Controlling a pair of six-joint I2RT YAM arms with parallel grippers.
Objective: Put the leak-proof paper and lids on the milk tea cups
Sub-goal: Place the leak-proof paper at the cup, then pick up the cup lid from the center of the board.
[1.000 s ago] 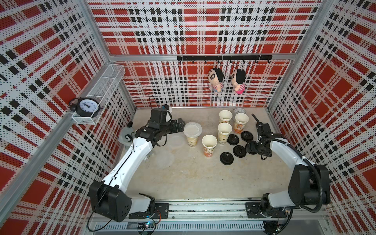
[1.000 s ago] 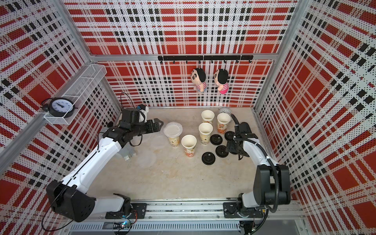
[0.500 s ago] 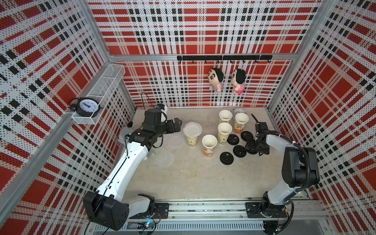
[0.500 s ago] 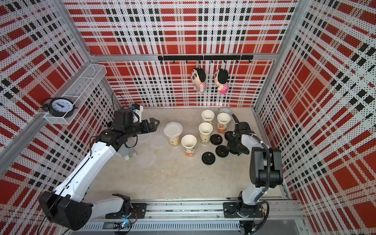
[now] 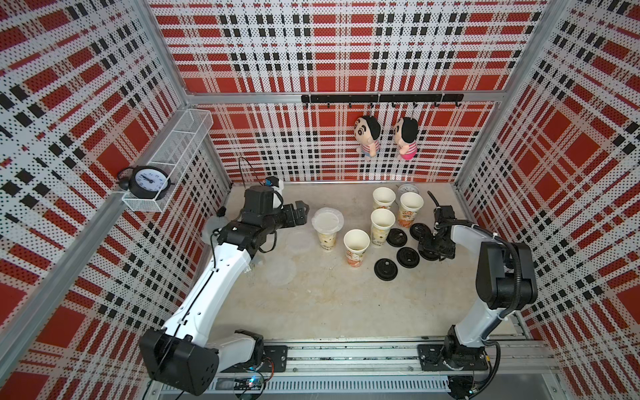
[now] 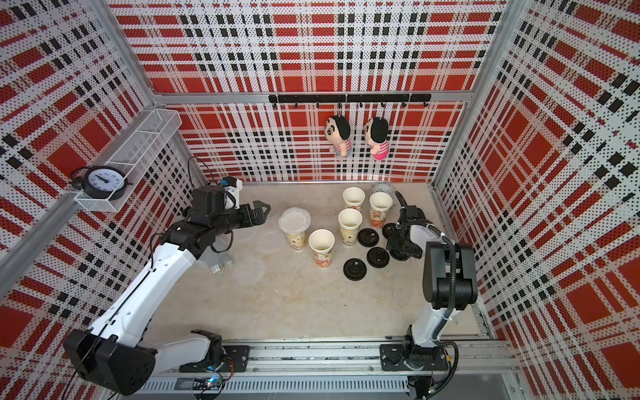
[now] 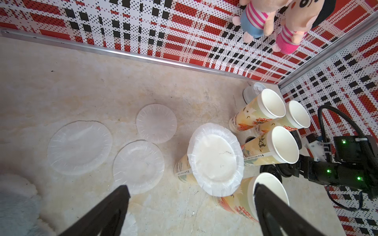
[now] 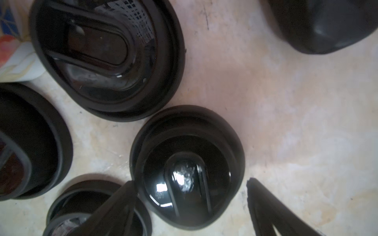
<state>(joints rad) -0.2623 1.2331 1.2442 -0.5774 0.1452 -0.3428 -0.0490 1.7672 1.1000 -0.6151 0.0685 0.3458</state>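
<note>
Left end effector backed off capped cup, spread wide, empty; right end effector jaws apart astride black lid. You have one leak-proof paper seated; four milk tea cups bare, spare sheets on table.

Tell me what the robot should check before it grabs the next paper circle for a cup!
1. Left gripper empty: ok, jaws wide open, nothing held.
2. First cup covered: ok, a leak-proof paper sits over its mouth.
3. More paper ready: ok, loose sheets lie flat on the table.
4. Cups waiting: ok, four open cups stand upright.
5. Sheets single, not stuck together: cannot tell.
6. Right gripper on task: not ok, it is open around a black lid, not paper.
</note>
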